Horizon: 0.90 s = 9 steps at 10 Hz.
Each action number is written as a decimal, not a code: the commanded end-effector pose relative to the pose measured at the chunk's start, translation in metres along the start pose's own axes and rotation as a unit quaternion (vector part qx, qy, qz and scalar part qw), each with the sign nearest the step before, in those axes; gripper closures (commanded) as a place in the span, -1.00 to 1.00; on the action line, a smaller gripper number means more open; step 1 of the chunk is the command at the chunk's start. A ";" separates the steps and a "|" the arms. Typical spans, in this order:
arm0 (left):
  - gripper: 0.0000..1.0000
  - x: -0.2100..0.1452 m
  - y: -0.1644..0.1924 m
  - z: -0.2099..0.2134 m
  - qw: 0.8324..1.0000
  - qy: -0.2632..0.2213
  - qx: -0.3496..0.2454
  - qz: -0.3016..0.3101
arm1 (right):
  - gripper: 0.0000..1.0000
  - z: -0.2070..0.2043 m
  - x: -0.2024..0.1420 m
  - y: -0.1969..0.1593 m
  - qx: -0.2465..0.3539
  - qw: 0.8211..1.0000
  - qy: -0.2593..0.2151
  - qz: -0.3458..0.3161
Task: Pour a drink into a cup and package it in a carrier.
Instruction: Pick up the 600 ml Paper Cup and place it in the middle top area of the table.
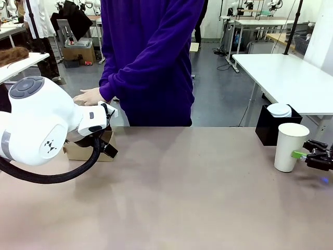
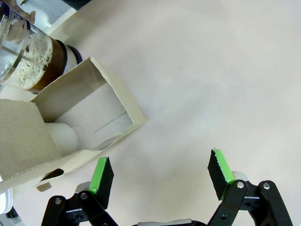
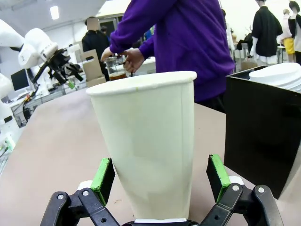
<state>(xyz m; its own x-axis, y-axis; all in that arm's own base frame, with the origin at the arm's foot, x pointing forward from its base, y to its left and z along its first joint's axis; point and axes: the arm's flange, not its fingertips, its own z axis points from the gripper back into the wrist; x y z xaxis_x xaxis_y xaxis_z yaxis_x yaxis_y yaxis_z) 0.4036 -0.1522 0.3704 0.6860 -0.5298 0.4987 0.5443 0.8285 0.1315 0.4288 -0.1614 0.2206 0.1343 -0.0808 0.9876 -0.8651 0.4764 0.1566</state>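
At table's right edge, right gripper (image 3: 161, 172) stands wide astride the cup (image 3: 146, 132); best closed gently, centred, to avoid crushing; left gripper (image 2: 160, 162) wide beside carrier (image 2: 115, 92).

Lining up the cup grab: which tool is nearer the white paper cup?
Right. The right tool has the cup between its open jaws, not clamped. The left tool hovers open beside the carrier, at the opposite end of the table.
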 end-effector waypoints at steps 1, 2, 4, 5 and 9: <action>-1.00 0.000 0.000 0.000 1.000 0.000 0.000 0.000 | -1.00 -0.013 -0.005 0.001 -0.003 1.000 0.006 0.013; -1.00 0.000 0.000 0.000 1.000 0.000 0.000 0.000 | -1.00 -0.017 -0.005 0.003 0.002 1.000 0.006 0.012; -1.00 0.000 0.000 0.000 1.000 0.000 0.000 0.000 | -1.00 -0.023 -0.007 0.006 0.006 1.000 0.008 0.012; -1.00 0.000 0.000 0.000 1.000 0.000 0.000 0.000 | -1.00 -0.029 -0.007 0.008 0.010 1.000 0.007 0.011; -1.00 0.000 0.000 0.000 1.000 0.000 0.000 0.000 | -1.00 -0.041 -0.008 0.007 0.018 1.000 0.001 0.010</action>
<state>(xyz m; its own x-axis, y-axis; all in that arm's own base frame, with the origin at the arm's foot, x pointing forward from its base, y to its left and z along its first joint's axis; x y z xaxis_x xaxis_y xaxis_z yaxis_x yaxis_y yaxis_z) 0.4037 -0.1522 0.3704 0.6860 -0.5298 0.4987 0.5443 0.8285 0.1315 0.4396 -0.1288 0.2160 0.1478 -0.0724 0.9864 -0.8928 0.4193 0.1646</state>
